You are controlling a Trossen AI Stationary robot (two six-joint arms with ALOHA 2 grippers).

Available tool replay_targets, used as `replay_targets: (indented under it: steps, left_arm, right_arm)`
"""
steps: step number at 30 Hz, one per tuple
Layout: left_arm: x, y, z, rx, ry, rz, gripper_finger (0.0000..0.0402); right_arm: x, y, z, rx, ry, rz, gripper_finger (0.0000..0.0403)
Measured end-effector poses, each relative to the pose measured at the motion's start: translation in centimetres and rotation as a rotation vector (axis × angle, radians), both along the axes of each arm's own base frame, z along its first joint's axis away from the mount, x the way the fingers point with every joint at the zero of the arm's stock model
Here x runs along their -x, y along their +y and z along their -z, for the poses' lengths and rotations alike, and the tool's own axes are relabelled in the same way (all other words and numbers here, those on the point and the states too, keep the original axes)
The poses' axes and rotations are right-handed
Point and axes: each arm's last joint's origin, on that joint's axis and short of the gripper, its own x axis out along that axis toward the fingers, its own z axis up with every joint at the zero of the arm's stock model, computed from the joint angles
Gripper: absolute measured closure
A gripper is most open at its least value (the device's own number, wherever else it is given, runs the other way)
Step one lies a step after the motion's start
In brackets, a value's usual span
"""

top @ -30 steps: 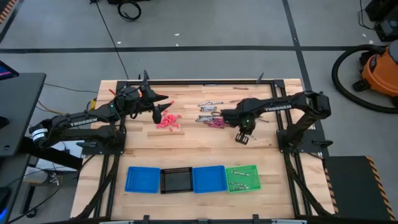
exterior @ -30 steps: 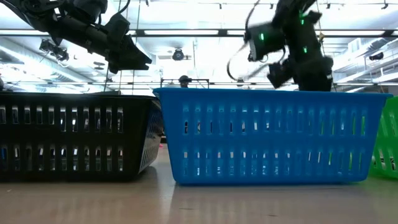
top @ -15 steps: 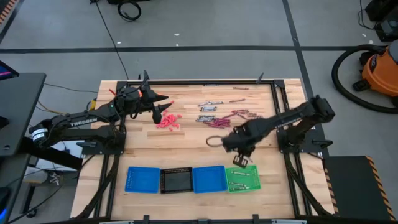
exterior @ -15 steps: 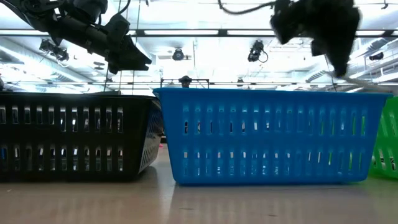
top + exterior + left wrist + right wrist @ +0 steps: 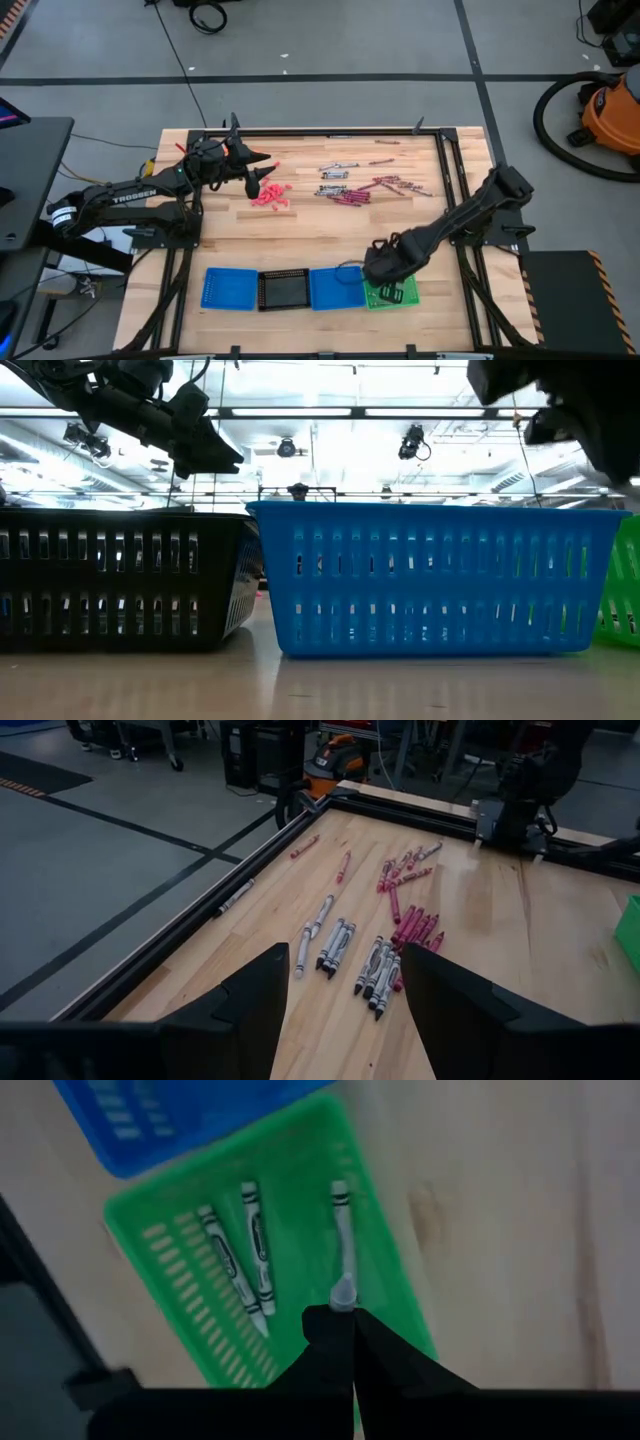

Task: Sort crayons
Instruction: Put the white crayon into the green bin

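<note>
Green tray (image 5: 190, 1270); right gripper (image 5: 342, 1320) clamps grey crayon (image 5: 343, 1250) above it.

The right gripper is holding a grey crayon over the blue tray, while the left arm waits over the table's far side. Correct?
Not quite. The right gripper, shut on a grey crayon, is over the green tray, not a blue one; the right wrist view shows it. The left arm does wait at the far side.

**Lighting and picture quality**

Even overhead light, shadows soft. Low view: bright ceiling strip lights (image 5: 300, 412) backlight the dark arms into silhouettes. Right wrist view: green slotted plastic tray (image 5: 300, 1240) motion-blurred. Left wrist view: pale wooden tabletop (image 5: 500, 920) shows mild glare.
</note>
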Motion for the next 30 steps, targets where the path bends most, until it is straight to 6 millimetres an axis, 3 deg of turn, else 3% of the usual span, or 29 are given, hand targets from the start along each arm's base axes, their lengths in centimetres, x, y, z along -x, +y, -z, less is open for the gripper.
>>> replay_targets:
  steps: [6, 14, 18, 21, 26, 30]
  left_arm:
    - [0.0, 0.0, 0.0, 0.000, 0.000, 0.000, 0.0196]
    - [0.0, 0.0, 0.0, 0.000, 0.000, 0.000, 0.0196]
    - [0.0, 0.0, 0.0, 0.000, 0.000, 0.000, 0.0196]
    - [0.0, 0.0, 0.0, 0.000, 0.000, 0.000, 0.0196]
    - [0.0, 0.0, 0.0, 0.000, 0.000, 0.000, 0.0196]
    - [0.0, 0.0, 0.0, -0.001, 0.000, 0.000, 0.0196]
  right_arm:
    - [-0.5, 1.4, 3.2, 0.017, 0.103, -0.082, 0.0395]
    - [-1.0, 1.7, 3.7, 0.008, 0.071, -0.085, 0.0354]
    - [-0.9, 1.5, 3.1, -0.003, 0.065, -0.081, 0.0325]
    - [-0.7, 0.6, 1.5, -0.007, 0.052, -0.071, 0.0316]
    - [-0.2, -1.8, -1.1, 0.158, -0.020, -0.064, 0.0316]
    - [-0.2, -4.3, -1.1, 0.252, -0.032, -0.038, 0.0316]
